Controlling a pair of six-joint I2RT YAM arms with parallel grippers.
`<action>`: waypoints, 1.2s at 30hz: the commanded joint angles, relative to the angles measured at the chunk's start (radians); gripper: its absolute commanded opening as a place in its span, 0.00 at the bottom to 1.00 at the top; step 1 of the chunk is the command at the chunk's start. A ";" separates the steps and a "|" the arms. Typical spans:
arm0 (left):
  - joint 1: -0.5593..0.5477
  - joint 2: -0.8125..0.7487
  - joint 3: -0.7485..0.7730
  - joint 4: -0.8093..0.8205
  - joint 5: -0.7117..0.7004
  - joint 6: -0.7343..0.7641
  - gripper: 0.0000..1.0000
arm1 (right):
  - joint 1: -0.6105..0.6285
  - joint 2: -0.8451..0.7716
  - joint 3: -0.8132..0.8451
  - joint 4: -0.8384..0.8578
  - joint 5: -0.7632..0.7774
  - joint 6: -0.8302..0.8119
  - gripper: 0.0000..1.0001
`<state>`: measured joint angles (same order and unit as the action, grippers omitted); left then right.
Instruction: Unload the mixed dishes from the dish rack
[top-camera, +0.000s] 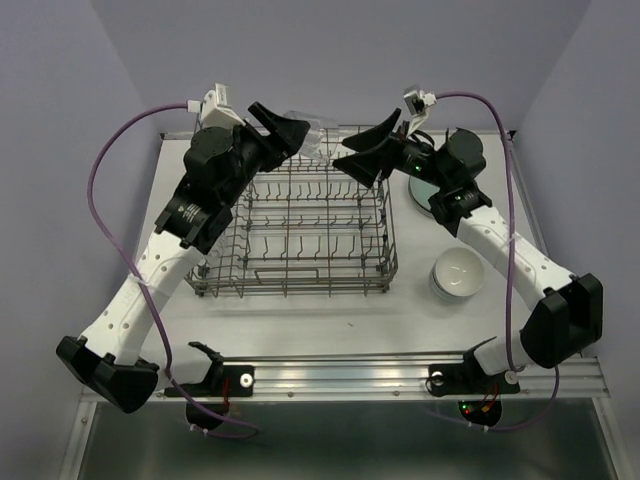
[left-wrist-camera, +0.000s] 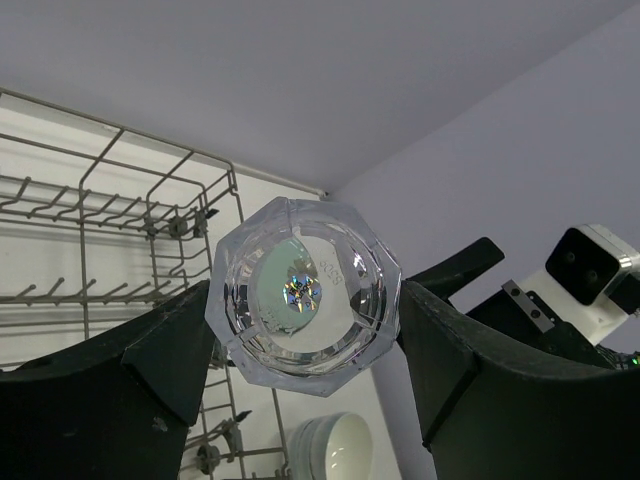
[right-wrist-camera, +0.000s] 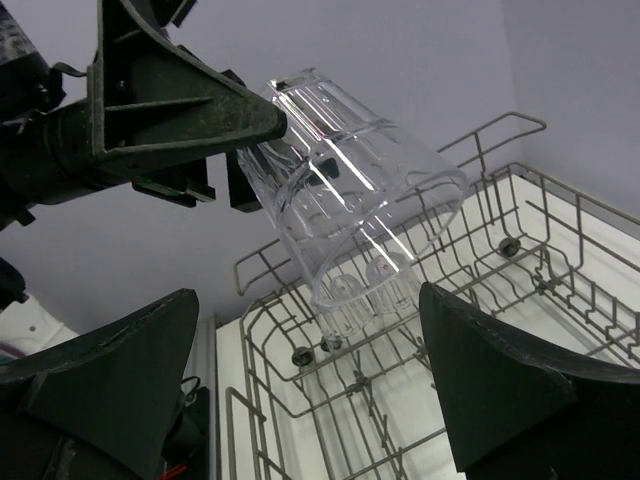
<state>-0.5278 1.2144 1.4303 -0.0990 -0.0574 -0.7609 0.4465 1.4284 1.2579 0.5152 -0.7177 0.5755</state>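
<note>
My left gripper (top-camera: 297, 137) is shut on a clear drinking glass (top-camera: 314, 135), held on its side above the far edge of the grey wire dish rack (top-camera: 300, 225). The left wrist view shows the glass's faceted base (left-wrist-camera: 300, 295) pinched between both fingers. My right gripper (top-camera: 354, 148) is open just right of the glass, whose open mouth (right-wrist-camera: 350, 210) points toward it without touching. Two more small clear glasses (right-wrist-camera: 368, 295) seem to stand upside down at the rack's left end. White bowls (top-camera: 458, 274) are stacked right of the rack, with a pale green plate (top-camera: 428, 192) behind them.
The rack's raised wire sides and upright tines (right-wrist-camera: 420, 400) lie right under both grippers. The purple back wall is close behind them. The right wrist camera housing (left-wrist-camera: 590, 265) sits near my left fingers. A metal rail (top-camera: 340, 372) runs along the near table edge.
</note>
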 joint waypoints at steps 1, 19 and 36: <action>-0.008 -0.046 -0.028 0.153 0.048 -0.061 0.00 | 0.003 0.036 0.040 0.203 -0.072 0.101 0.96; -0.035 -0.038 -0.096 0.151 0.068 -0.094 0.72 | 0.012 0.101 0.121 0.206 -0.063 0.183 0.01; -0.023 -0.033 0.117 -0.383 -0.459 0.067 0.99 | -0.236 0.018 0.370 -1.291 0.917 -0.299 0.01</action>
<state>-0.5541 1.1687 1.4803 -0.3645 -0.3920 -0.7628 0.1974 1.4113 1.6440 -0.4164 -0.1654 0.3477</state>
